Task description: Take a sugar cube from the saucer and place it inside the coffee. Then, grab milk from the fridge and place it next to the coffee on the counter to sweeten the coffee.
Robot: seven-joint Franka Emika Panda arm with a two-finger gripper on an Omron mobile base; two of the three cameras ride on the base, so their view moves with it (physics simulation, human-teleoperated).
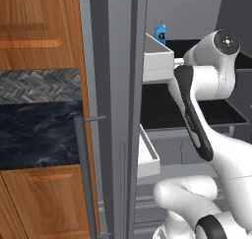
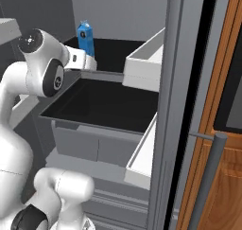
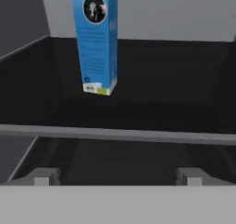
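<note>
The fridge (image 1: 115, 110) stands open, and my arm reaches into it. The milk (image 3: 97, 38), a tall blue carton, stands upright toward the front of a dark upper shelf, also seen in the base views (image 1: 160, 33) (image 2: 85, 38). My gripper (image 3: 117, 177) is open, its two fingertips (image 3: 42, 176) wide apart with nothing between them. It sits just in front of the shelf's edge, short of the milk, which is ahead and a little to the left. A strip of the black counter (image 1: 39, 134) lies left of the fridge door. The sugar cube, saucer and coffee are out of view.
White door bins (image 1: 157, 61) (image 2: 146, 66) jut out close beside my hand, with lower ones (image 1: 147, 157) (image 2: 142, 163) beneath. A grey shelf lip (image 3: 120, 134) crosses in front of the gripper. A deep dark shelf (image 2: 104, 103) lies below. Wooden cabinets (image 1: 39, 26) flank the fridge.
</note>
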